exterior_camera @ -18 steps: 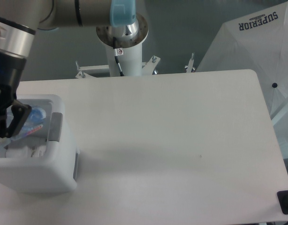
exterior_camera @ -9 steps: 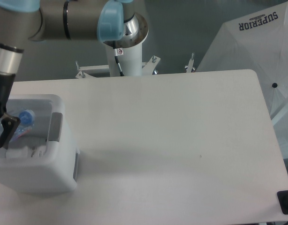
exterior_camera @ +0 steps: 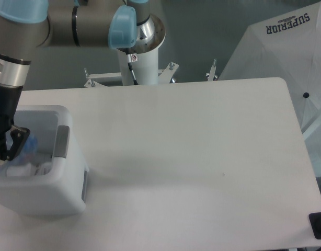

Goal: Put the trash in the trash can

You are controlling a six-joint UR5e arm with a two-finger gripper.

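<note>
The trash can (exterior_camera: 66,196) is a white bin with a grey side panel, standing at the table's left edge. Inside it lies the trash: a clear bottle (exterior_camera: 31,145) showing a bit of blue, and a crumpled white-and-clear wrapper (exterior_camera: 32,168) against the near wall. My gripper (exterior_camera: 4,154) reaches down into the bin's left part, partly cut off by the picture's edge. Its fingers (exterior_camera: 18,140) stand apart, open, with nothing between them. The bottle lies just right of the visible finger.
The white table (exterior_camera: 192,157) stretches to the right of the bin. The robot's base column (exterior_camera: 139,57) stands behind the far edge. A white umbrella-like cover (exterior_camera: 286,47) is off the table at the right, and a small black object (exterior_camera: 320,225) at the bottom right corner.
The gripper held the bottle over the bin a second ago. It has since shifted left and lower, and the bottle now lies loose inside the bin.
</note>
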